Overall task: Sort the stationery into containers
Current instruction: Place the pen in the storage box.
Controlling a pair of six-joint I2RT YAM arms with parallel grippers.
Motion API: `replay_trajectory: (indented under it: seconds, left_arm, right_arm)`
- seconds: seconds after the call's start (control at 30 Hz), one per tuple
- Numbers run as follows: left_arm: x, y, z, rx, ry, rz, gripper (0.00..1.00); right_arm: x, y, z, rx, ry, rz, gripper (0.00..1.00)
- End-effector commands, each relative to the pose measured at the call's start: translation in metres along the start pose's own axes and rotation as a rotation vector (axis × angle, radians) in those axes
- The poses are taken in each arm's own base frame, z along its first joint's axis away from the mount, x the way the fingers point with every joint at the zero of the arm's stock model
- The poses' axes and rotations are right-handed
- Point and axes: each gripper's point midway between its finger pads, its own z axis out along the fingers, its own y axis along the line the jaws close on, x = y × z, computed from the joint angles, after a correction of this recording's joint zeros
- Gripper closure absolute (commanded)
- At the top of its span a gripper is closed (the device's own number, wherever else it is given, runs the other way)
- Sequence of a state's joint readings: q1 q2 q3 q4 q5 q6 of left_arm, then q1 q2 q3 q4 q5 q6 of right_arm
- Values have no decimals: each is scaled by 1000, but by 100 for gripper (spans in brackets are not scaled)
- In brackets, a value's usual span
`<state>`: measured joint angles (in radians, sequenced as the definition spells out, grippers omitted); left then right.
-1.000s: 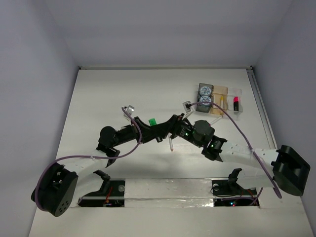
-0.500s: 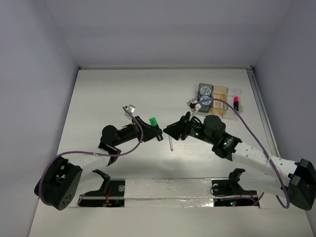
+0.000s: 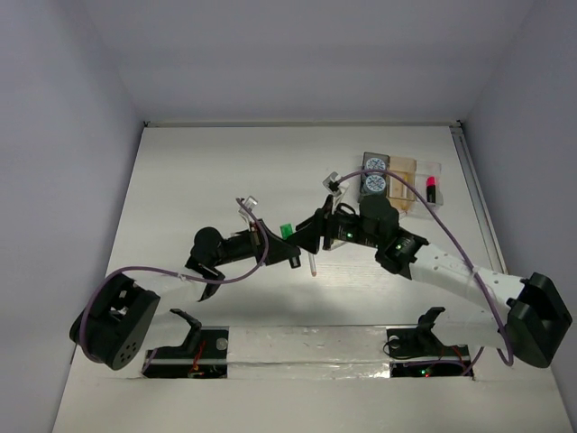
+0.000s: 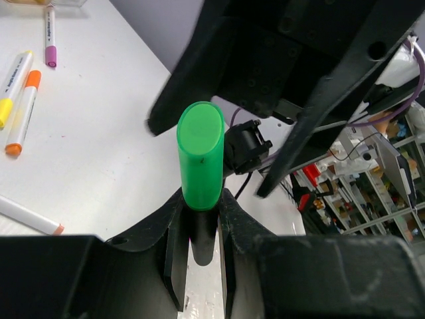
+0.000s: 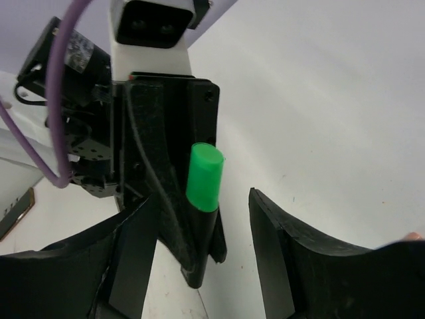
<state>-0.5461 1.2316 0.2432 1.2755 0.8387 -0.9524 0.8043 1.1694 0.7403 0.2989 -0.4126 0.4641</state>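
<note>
1. Left gripper (image 4: 200, 214): closed on the black barrel of the green-capped highlighter (image 4: 201, 158). In the left wrist view both fingers (image 4: 174, 229) press the barrel from either side. The green cap stands clear of the fingertips and points toward the camera.

2. Right gripper (image 5: 199, 199): open, jaws spread wide. In the right wrist view the highlighter (image 5: 203, 176) lies between the two fingers (image 5: 129, 239), nearer the left-hand one. A visible gap remains on each side, so there is no contact with the cap.

3. Position on the table (image 3: 198, 162): in the top view the two grippers meet nose to nose near the centre. The left gripper (image 3: 288, 244) enters from 8 o'clock and the right gripper (image 3: 308, 233) from 4 o'clock. The green cap (image 3: 286, 231) shows between them, raised above the surface.

4. Containers: the row of joined trays (image 3: 402, 168) sits at 2 o'clock from the grippers, well apart from them.
   - The dark grey tray holds two round blue-white rolls (image 3: 374, 166), one behind the other.
   - The clear end tray holds a pink-capped highlighter (image 3: 431, 188).

5. Loose stationery:
   - A pink-white pen (image 3: 311, 263) lies on the table just at 6 o'clock of the grippers.
   - The left wrist view shows a yellow pen (image 4: 14, 74), an orange pen (image 4: 22, 114) and a purple pen (image 4: 50, 34) lying flat at 10 o'clock of the frame.
</note>
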Motion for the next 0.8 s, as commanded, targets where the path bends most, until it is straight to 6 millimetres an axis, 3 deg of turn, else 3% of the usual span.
replay_trajectory:
  seconds: [0.0,0.37,0.47,0.6,0.67,0.73,0.77]
  left_arm:
    - [-34,-76,-3,302,-137,343,100]
    - [-29,-77,0,315,-115,341,100]
    - [-29,-76,0,313,-115,337,100]
    - [-30,-76,0,309,-120,334,100]
    - [-30,-76,0,310,-124,335,100]
    - [-31,-76,0,308,-130,336,100]
    - [-31,-77,0,307,-131,336,88]
  right_arm:
    - [-22,9,9,-55,-42,-24,39]
    - [-22,11,18,-97,-63,2,56]
    - [-16,10,20,-106,-50,19,75]
    - [-17,8,19,-92,-62,25,92]
    - [-19,8,17,-84,-66,20,93]
    - [-21,5,15,-58,-80,19,100]
    - [-23,4,14,-50,-87,19,100]
